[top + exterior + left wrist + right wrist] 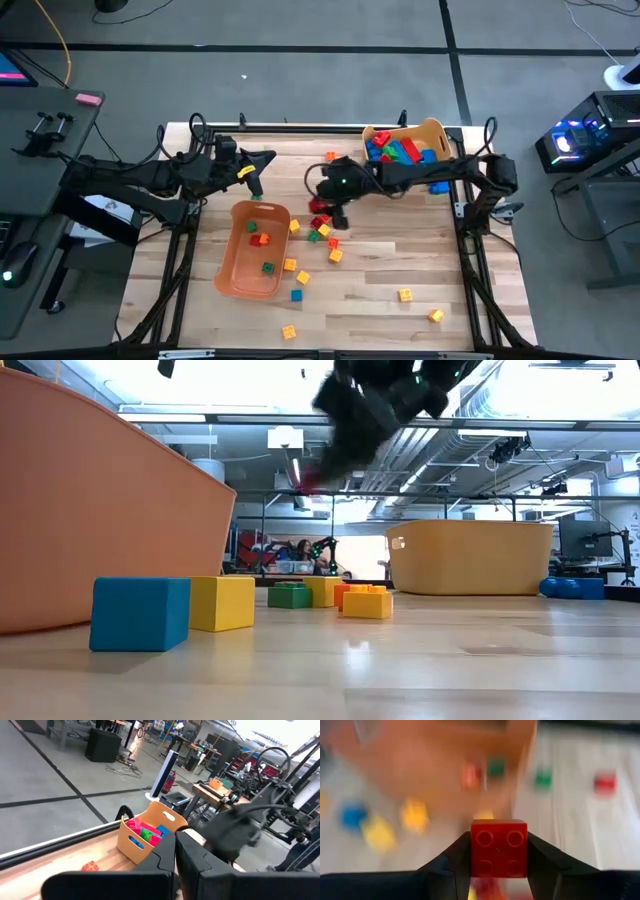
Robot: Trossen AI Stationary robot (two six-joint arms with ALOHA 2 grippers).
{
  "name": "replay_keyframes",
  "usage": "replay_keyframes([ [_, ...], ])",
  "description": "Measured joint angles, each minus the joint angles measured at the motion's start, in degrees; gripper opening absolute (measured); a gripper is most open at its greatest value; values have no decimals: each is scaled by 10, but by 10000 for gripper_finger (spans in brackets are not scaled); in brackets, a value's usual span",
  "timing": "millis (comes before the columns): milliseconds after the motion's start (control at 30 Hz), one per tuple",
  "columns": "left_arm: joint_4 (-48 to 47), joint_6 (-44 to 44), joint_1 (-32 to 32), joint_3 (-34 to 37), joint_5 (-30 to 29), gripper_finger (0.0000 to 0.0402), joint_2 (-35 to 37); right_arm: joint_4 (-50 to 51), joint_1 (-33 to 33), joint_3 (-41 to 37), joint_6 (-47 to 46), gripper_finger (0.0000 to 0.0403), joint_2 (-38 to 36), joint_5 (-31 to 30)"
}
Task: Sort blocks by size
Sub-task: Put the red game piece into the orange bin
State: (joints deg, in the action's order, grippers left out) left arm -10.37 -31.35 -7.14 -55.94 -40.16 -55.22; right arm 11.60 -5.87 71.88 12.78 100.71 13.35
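Note:
Small blocks [322,235] in red, green, yellow, orange and blue lie scattered on the wooden table [400,270] near its middle; in the low view a blue cube [140,613] and a yellow one [222,603] stand nearest. My right gripper [324,204] hangs over this cluster, shut on a red studded block [499,847]. A few small blocks lie in the orange bin [240,268] at the near left. Larger blocks fill the tan bin [432,132] at the far right. My left gripper [175,865] waits shut above the table's far left. My right gripper pinches the red block by two opposite side faces [473,851] between its two fingers [545,862], the studded top turned toward the wrist camera. The fingers slant down from the table's right side. The block is lifted clear of the table.
Loose yellow and orange blocks [405,294] lie toward the near right. A blue block [438,187] rests beside the tan bin. The orange bin's wall [90,500] fills the low view's left. A stretch of bare wood lies between the cluster and the right edge.

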Motion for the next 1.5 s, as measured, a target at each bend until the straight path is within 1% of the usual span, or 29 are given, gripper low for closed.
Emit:
replay_keyframes([
  [67, 0, 1, 0, 0, 0, 0, 0, -86, 15, 1, -42, 138, 1, 1],
  [133, 1, 1, 0, 0, 0, 0, 0, -172, 32, 1, -77, 138, 16, -14],
  [367, 6, 1, 0, 0, -2, 0, 0, -387, 76, 1, -194, 138, 90, -77],
  [467, 9, 0, 0, 0, -2, 0, 0, -432, 88, 0, -234, 151, 113, -104],
  [600, 9, 1, 0, 0, -2, 0, 0, -445, 100, 0, -259, 194, 127, -131],
  [733, 9, 1, 0, 0, -2, 0, 0, -436, 106, 0, -260, 229, 127, -136],
  [833, 9, 1, 0, 0, -2, 0, 0, -426, 103, 0, -263, 246, 122, -135],
  [967, 3, 21, 1, 0, -3, 0, 0, -350, 75, 0, -257, 251, 65, -136],
  [1067, -18, 16, 23, 0, -9, 0, 0, -251, 48, 1, -218, 250, 7, -136],
  [1133, -56, -3, 63, -2, 11, 1, 0, -188, 29, 0, -195, 251, -31, -136],
  [1200, -123, -9, 125, -14, 65, 11, -5, -140, 12, 0, -187, 251, -74, -136],
  [1267, -182, -6, 197, -25, 121, 31, -23, -100, -3, 1, -184, 251, -115, -138],
  [1333, -230, 13, 264, -26, 171, 61, -51, -62, -13, 1, -188, 251, -147, -139],
  [1400, -257, 32, 322, -25, 213, 97, -85, -21, -17, 0, -198, 251, -174, -145],
  [1467, -291, 40, 366, -26, 237, 136, -120, 11, -17, 1, -207, 251, -199, -153],
  [1500, -311, 39, 384, -26, 238, 155, -138, 31, -16, 1, -215, 251, -210, -160],
])
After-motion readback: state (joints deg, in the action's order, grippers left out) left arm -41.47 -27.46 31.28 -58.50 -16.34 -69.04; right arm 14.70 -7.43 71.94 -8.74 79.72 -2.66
